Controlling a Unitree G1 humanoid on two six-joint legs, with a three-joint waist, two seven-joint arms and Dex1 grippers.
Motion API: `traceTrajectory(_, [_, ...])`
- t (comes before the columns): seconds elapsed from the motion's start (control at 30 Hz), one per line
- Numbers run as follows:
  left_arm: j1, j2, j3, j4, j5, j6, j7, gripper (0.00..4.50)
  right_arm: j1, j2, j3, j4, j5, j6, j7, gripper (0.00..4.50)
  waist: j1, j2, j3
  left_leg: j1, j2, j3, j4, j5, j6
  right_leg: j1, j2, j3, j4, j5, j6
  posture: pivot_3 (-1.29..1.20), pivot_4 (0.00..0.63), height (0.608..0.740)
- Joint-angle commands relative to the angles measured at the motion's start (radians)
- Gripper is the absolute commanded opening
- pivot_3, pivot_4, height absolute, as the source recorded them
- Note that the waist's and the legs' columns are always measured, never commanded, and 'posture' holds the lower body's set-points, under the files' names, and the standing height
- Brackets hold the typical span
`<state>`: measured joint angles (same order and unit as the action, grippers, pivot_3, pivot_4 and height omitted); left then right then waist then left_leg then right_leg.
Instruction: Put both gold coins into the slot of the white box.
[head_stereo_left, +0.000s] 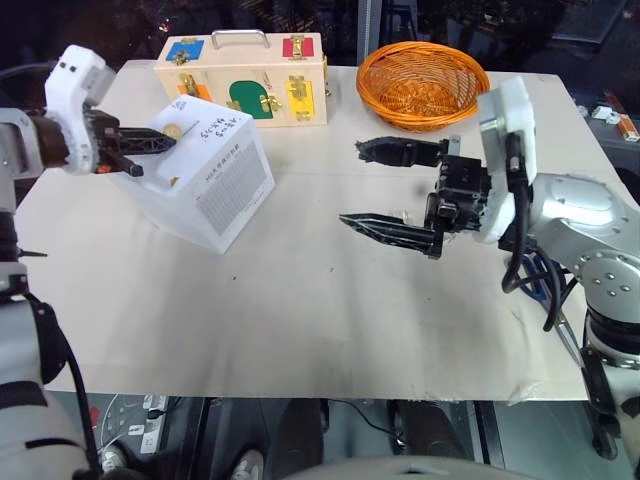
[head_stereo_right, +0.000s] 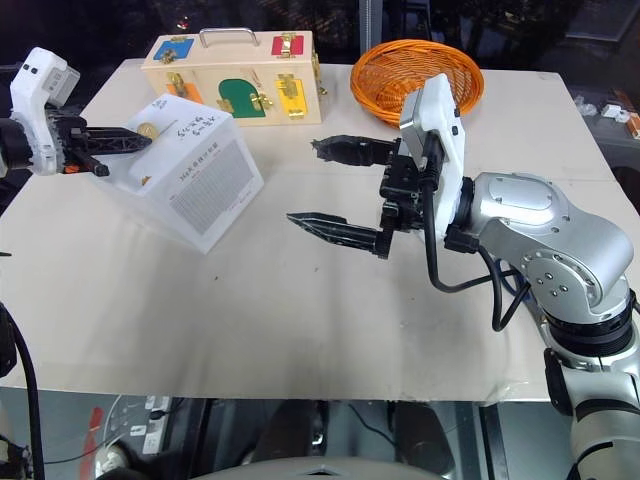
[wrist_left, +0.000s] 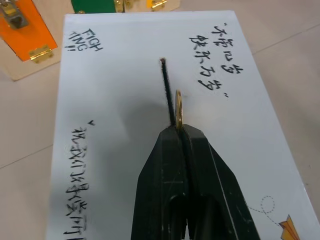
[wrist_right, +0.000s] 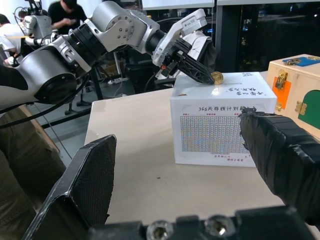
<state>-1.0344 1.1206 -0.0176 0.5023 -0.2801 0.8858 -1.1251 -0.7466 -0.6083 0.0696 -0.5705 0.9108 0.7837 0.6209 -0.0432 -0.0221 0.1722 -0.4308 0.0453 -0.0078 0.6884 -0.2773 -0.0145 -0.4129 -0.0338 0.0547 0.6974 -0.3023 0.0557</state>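
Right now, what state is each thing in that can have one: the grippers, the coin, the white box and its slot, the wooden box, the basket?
Left gripper: fingers shut on the small round gold coin.
Gold coin: on edge, at the dark slot, not yet in.
White cardboard box: flat on the table, slotted face up.
Right gripper: fingers open, holding nothing.
Wooden box with coloured latches: closed.
Orange wicker basket: upright.
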Motion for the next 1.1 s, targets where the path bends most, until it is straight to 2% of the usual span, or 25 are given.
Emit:
traceTrajectory(0.03, [-0.019,0.012,0.028,0.009,0.014,-0.005,0.015,0.0,-0.006,0.002,-0.027,-0.024,0.001,-0.006,0.003,4.43,0.0,0.0,0.0,0.0,0.0,0.0,0.0,0.0,0.0,0.0,0.0,0.0,0.0,0.0,0.0,0.0,0.15,0.726])
traceTrajectory(0.3, [0.0,0.02,0.023,-0.02,0.004,-0.006,-0.04,0.0,-0.006,0.004,-0.027,-0.025,-0.002,-0.004,0.002,4.43,0.0,0.0,0.0,0.0,0.0,0.0,0.0,0.0,0.0,0.0,0.0,0.0,0.0,0.0,0.0,0.0,0.15,0.726])
traceTrajectory(1.1, [-0.003,0.019,0.02,-0.011,0.035,-0.007,-0.023,0.0,-0.002,0.004,-0.024,-0.028,-0.011,-0.007,0.004,4.43,0.0,0.0,0.0,0.0,0.0,0.0,0.0,0.0,0.0,0.0,0.0,-0.001,0.0,0.0,0.0,0.0,0.15,0.726])
